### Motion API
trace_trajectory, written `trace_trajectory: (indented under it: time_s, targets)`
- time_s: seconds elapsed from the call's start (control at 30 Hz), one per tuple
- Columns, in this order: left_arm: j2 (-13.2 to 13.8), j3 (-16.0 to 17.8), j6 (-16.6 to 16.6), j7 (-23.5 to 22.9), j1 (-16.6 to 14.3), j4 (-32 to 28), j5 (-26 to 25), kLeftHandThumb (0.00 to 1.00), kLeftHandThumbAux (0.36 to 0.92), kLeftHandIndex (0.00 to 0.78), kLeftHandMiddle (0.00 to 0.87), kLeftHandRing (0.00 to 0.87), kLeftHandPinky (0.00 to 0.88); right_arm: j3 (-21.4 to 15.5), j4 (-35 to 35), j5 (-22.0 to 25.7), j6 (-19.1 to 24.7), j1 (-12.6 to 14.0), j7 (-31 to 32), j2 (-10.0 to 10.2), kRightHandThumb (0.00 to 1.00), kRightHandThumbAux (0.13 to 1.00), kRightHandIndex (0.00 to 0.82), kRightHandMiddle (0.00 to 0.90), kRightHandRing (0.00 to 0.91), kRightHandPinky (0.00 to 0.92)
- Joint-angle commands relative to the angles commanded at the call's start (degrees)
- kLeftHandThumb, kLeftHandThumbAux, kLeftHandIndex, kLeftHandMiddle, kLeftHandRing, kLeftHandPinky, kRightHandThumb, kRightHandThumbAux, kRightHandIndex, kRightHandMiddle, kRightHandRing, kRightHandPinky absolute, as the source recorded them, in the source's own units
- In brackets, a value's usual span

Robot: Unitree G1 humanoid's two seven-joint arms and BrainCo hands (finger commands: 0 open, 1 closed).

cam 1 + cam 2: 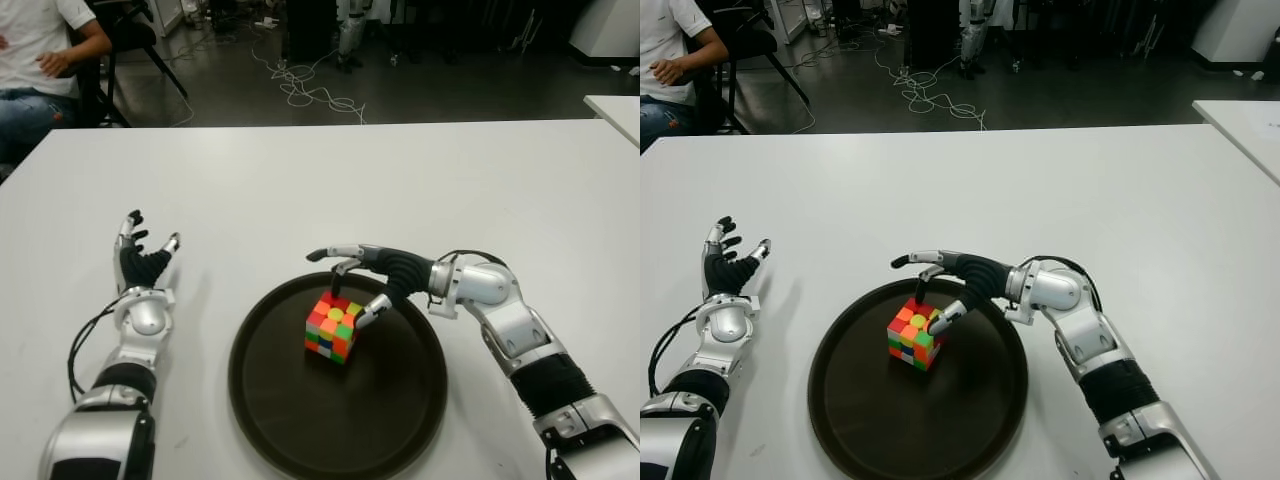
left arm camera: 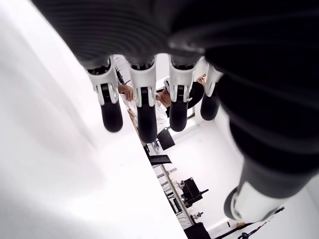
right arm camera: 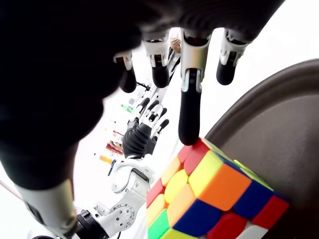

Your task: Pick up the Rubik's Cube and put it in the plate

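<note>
The Rubik's Cube [image 1: 332, 327] sits inside the dark round plate [image 1: 400, 420], behind its middle, standing on the plate's floor. My right hand [image 1: 352, 296] reaches in from the right and hovers over the cube with its fingers spread. One fingertip [image 3: 188, 130] touches the cube's [image 3: 209, 199] top corner, and the thumb is beside the cube's right face; the hand does not close around it. My left hand [image 1: 145, 248] shows on the white table [image 1: 300, 190] to the left of the plate, fingers [image 2: 144, 112] spread and empty.
A seated person [image 1: 40, 60] and a chair are beyond the table's far left corner. Cables [image 1: 310, 90] lie on the floor behind. Another white table's corner [image 1: 615, 110] shows at the far right.
</note>
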Motion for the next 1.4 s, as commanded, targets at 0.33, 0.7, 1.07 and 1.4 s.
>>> trace_trajectory:
  time_s: [0.33,0.7,1.07,1.4]
  targets:
    - [0.02,-0.22,0.5,0.28,-0.02,0.01,0.21,0.198,0.727,0.099,0.179,0.201,0.249,-1.83,4.89,0.74,-4.91,-2.0,-1.37,0.57,0.0,0.748,0.0,0.018,0.0,0.0]
    - [0.08,-0.06,0.07,0.29,-0.13,0.2,0.08,0.195,0.723,0.098,0.149,0.161,0.177,-8.54,14.03,1.74,-12.1,-4.6,-7.74,0.74,0.0,0.88,0.034,0.076,0.059,0.072]
    - [0.29,-0.58,1.15,0.97,-0.35,0.45,0.81,0.173,0.73,0.098,0.168,0.176,0.183,-12.29,13.53,1.67,-12.1,-3.58,-14.68,0.88,0.0,0.926,0.034,0.045,0.025,0.049]
    - [0.38,-0.94,1.6,0.56,-0.38,0.18,1.0,0.171,0.728,0.099,0.167,0.17,0.186,-12.59,12.75,3.16,-12.76,-3.15,-13.67,0.7,0.002,0.941,0.049,0.063,0.033,0.067]
